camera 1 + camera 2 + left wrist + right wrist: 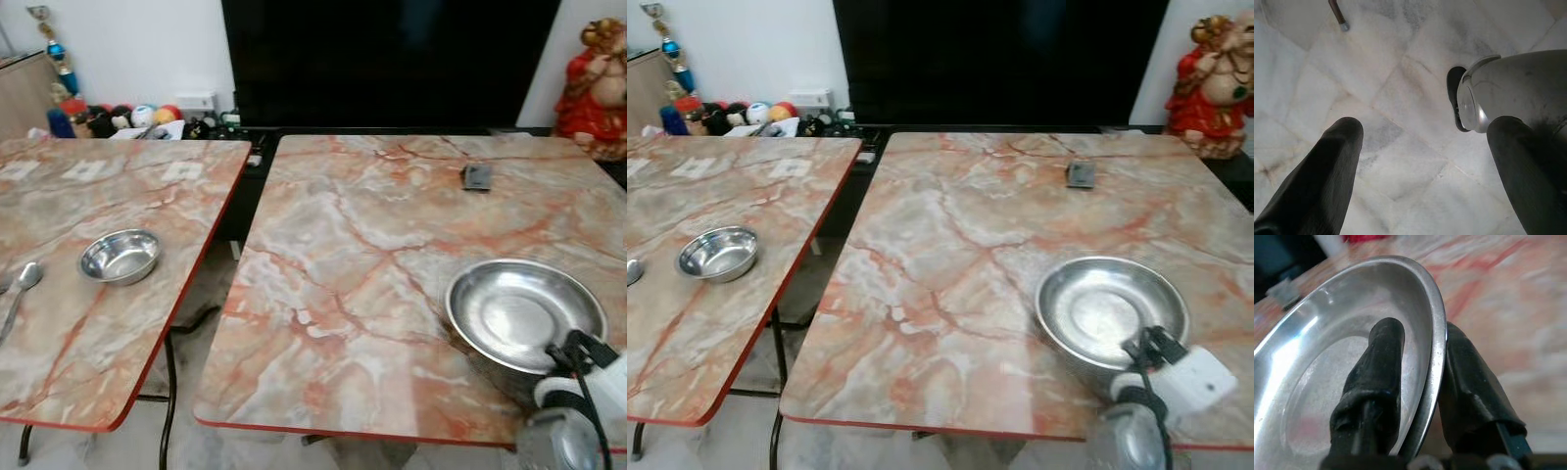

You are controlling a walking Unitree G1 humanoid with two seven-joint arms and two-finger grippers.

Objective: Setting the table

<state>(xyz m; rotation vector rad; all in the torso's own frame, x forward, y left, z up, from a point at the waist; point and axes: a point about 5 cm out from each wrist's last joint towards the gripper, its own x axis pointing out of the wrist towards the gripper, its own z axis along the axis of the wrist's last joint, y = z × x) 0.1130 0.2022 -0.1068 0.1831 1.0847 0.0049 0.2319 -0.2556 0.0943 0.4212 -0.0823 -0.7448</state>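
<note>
I have 2 marble-patterned tables in front of me. Above the right table (392, 245), the steel plate (524, 311) is held up near the front right corner. My right gripper (1420, 382) is clamped on its near rim, 1 finger inside the dish and 1 outside. I judge the plate stiff, light and slippery; the thin rim is the only practical hold, so it may pivot while held up. On the left table (59, 294), a small steel bowl (120, 257) sits mid-surface, and a spoon (22, 284) lies at the left edge, cut off by the frame. A small dark object (477, 176) near the right table's far edge is unidentifiable. My left gripper (1425, 161) hangs idle over the floor, fingers wide apart.
</note>
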